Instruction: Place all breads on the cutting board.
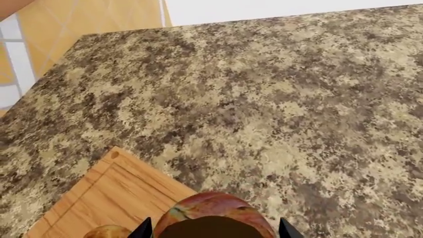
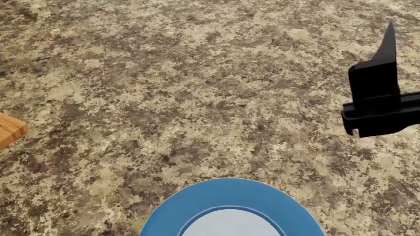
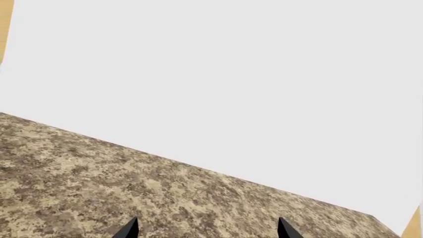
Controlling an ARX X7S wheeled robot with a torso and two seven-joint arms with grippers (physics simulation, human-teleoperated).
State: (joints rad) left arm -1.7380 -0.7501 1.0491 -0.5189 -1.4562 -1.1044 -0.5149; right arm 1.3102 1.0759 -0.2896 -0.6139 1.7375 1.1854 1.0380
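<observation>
In the left wrist view the red-and-yellow apple [image 1: 215,208] lies between the fingertips of my left gripper [image 1: 215,229], at the edge of the cutting board [image 1: 106,198]. The jaws stand wide, with a thin gap on each side of the apple. Whether the apple rests on the board or hangs just above it, I cannot tell. A golden-brown bread [image 1: 106,232] peeks in on the board beside it. The board's corner [image 2: 8,129] also shows in the head view. My right gripper [image 3: 206,230] is open over bare counter with nothing in it.
Speckled granite counter [image 2: 196,88] fills the views. A blue plate [image 2: 196,201] sits at the near edge in the head view. One right finger [image 2: 387,49] rises at the right. The counter's far edge [image 1: 251,22] meets a white wall, with tiled floor [image 1: 39,39] past the corner.
</observation>
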